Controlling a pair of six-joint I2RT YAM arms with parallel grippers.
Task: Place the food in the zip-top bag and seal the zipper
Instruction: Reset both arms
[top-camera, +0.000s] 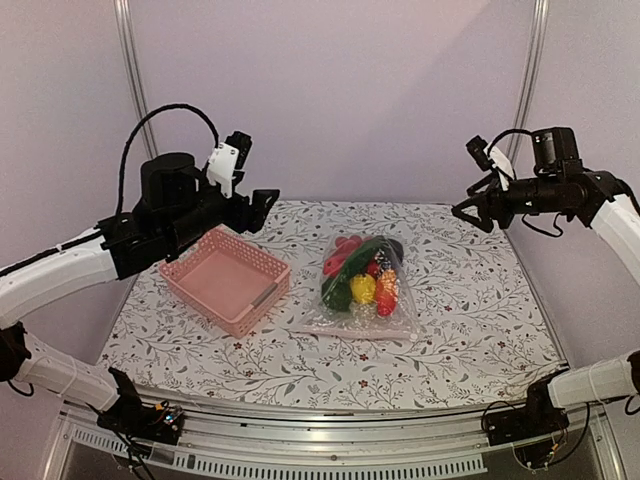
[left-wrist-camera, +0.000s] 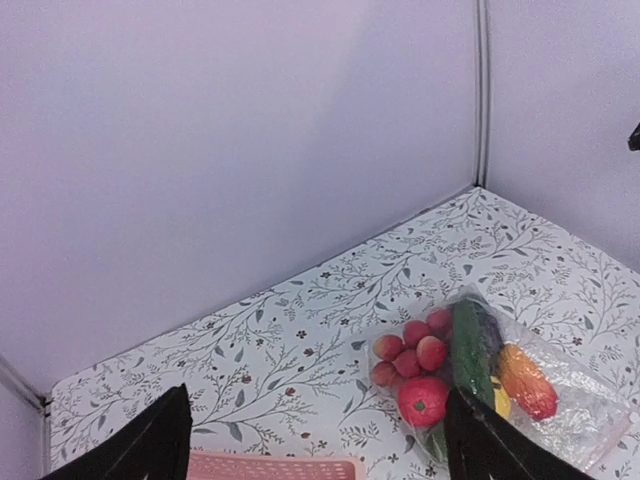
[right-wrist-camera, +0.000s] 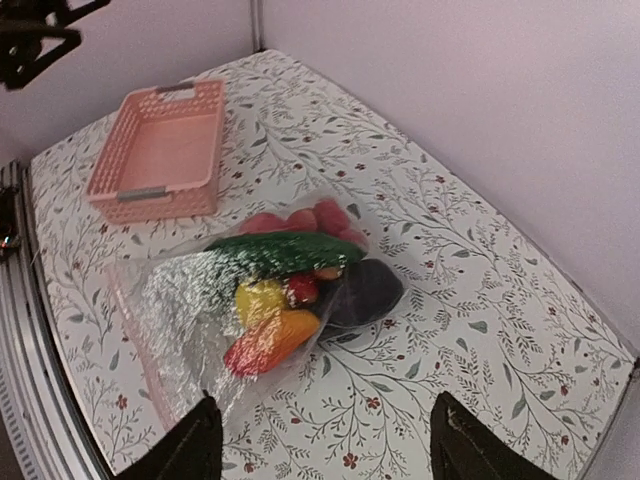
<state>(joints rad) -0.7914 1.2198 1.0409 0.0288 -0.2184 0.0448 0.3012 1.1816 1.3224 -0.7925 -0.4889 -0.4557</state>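
The clear zip-top bag (top-camera: 365, 290) lies flat on the middle of the table with the food (top-camera: 362, 273) inside: red-yellow balls, green cucumber, dark eggplant, yellow, red and orange pieces. The bag also shows in the left wrist view (left-wrist-camera: 560, 395) and the right wrist view (right-wrist-camera: 190, 310). Its pinkish zipper (top-camera: 350, 331) runs along the near edge. My left gripper (top-camera: 262, 200) is open and empty, raised above the pink basket's far side. My right gripper (top-camera: 470, 212) is open and empty, raised high over the table's back right.
The pink latticed basket (top-camera: 226, 279) stands empty left of the bag and shows in the right wrist view (right-wrist-camera: 160, 150). The table has a floral cloth (top-camera: 470, 330). Walls close the back and sides.
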